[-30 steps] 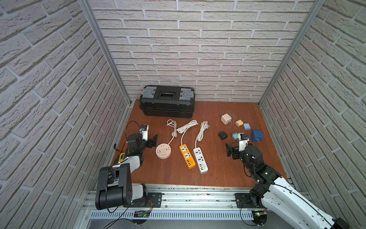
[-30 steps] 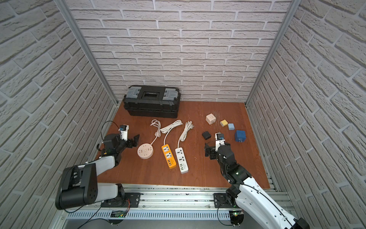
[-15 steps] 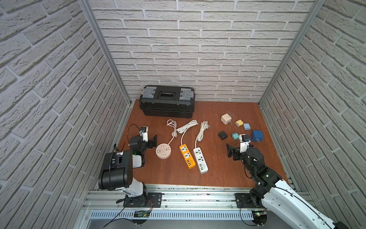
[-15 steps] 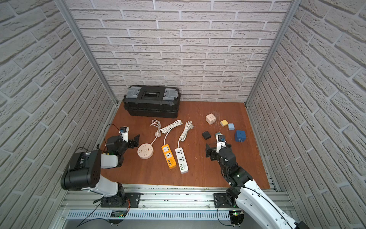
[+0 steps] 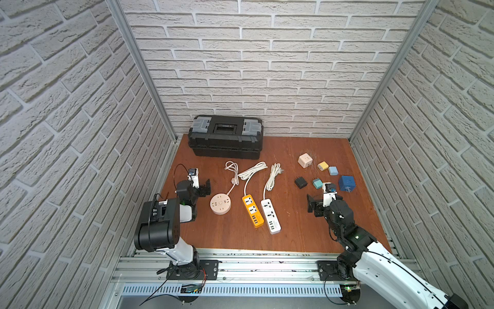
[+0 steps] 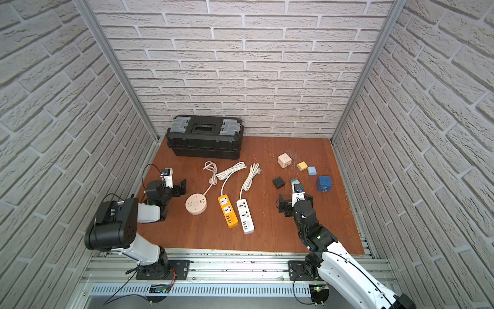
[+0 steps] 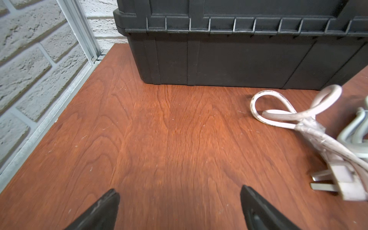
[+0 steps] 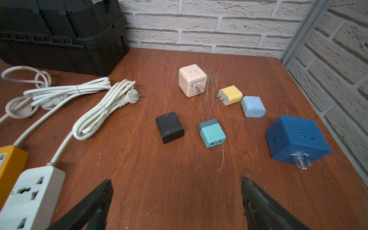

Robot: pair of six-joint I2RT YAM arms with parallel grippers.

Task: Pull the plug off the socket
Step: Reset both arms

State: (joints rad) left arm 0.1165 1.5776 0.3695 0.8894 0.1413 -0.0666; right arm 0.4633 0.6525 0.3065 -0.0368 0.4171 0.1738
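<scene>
Both the left gripper (image 7: 178,190) and right gripper (image 8: 175,179) gape wide, empty. The orange strip (image 5: 252,211) and white strip (image 5: 270,215) look plug-free; I'd search before grabbing

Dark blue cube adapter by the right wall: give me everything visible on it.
The dark blue cube adapter looks like matte plastic, a blocky cube with rounded edges. Two visible faces carry sets of socket slots, all empty. Its metal prongs stick out of the face turned toward the robot. It lies unplugged on the wooden table near the right wall, apart from the light blue charger. In both top views only the table touches it.
</scene>
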